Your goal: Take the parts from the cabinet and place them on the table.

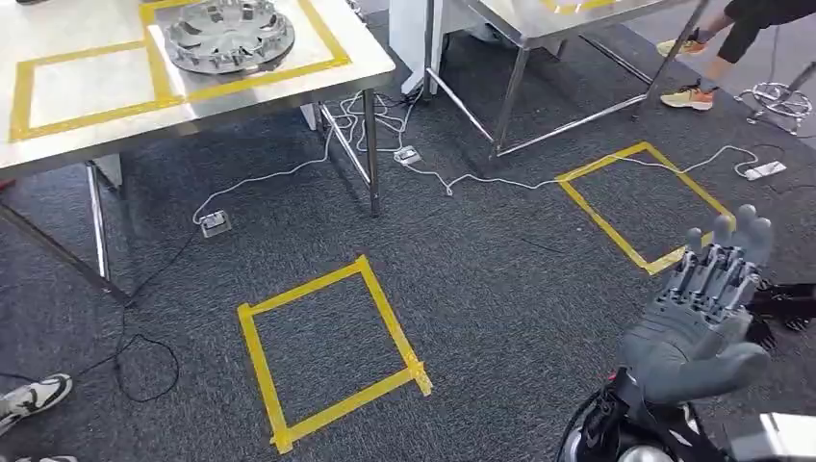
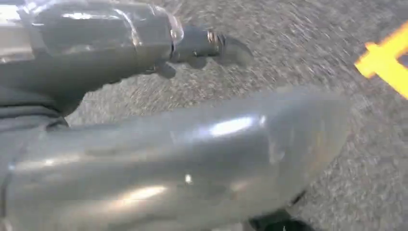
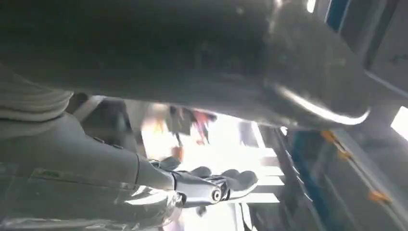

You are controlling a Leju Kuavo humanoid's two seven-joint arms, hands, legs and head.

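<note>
A silver-grey round part [image 1: 229, 36], a wheel-cover-like disc with spokes curving out from a raised hub and a ribbed rim, lies flat on the steel table [image 1: 87, 115] at the upper left of the head view. It sits inside the right-hand one of two adjoining rectangles of yellow tape [image 1: 245, 82] marked on the tabletop, filling most of that frame and cut off by the top edge of the picture. The right hand [image 1: 701, 318] rises at the lower right of the head view, palm toward the camera, its fingers [image 1: 722, 252] straight and apart with the thumb out to the side, grasping nothing; it is over the dark carpet, well apart from the table. In the right wrist view the same hand [image 3: 144, 178] shows blurred, its dark fingers extended before a bright background. In the left wrist view the left hand [image 2: 159, 139] is a blur of grey cover and thumb above the carpet, and its fingers are released. On the floor two tape squares [image 1: 332, 351] are laid out, white cables [image 1: 289, 173] trail between the table legs, a second steel table [image 1: 539, 19] stands farther back, and a person's shoes [image 1: 688, 94] show at the upper right.
</note>
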